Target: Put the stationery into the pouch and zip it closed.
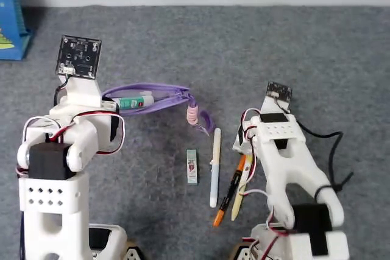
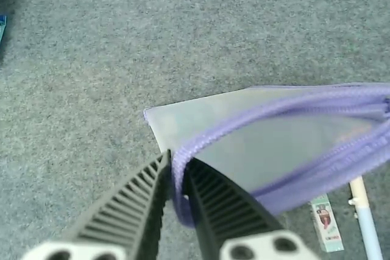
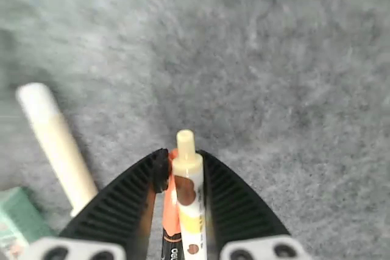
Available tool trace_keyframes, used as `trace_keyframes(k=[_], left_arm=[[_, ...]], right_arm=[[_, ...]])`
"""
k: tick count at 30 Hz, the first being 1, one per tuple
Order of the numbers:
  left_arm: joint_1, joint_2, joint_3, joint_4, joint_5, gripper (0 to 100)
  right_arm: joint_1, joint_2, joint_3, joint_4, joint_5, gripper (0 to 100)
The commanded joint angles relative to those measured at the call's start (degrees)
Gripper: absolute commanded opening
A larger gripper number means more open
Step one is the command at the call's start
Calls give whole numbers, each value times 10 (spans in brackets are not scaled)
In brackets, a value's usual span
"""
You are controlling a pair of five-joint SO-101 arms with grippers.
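Observation:
A purple-edged clear pouch (image 1: pixel 152 98) hangs open above the grey carpet with a white and green tube (image 1: pixel 135 101) inside and a pink zip charm (image 1: pixel 193 115) at its right end. My left gripper (image 2: pixel 177 165) is shut on the pouch's (image 2: pixel 268 144) purple zip edge at its left corner. A cream pen (image 1: pixel 242 188) and an orange pen (image 1: pixel 228 194) lie side by side by the right arm. My right gripper (image 3: pixel 181 165) is shut on the cream pen (image 3: pixel 186 187) and the orange pen (image 3: pixel 168 223) together. A white pen (image 1: pixel 214 167) and a small green eraser (image 1: pixel 192 166) lie between the arms.
A blue box (image 1: pixel 9 22) stands at the far left edge of the carpet. In the right wrist view the white pen (image 3: pixel 55 141) and the green eraser (image 3: pixel 15 223) lie close beside the gripper. Bare carpet stretches behind the pouch.

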Motion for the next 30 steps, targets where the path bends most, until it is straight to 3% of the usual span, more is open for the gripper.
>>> trace_keyframes(k=[1,11,20,30], left_arm=[[3,10,7,6,5,12],[3,10,7,6,5,12],[3,9,7,13,5,12],[3,9,7,14,5,12]], right_arm=[[0,-95,-19,12,30,8],[-44,-289,-19,29,80,8],[-58,-357,-19,-85,96,8],[-100,-500,-29,-94,95,8]])
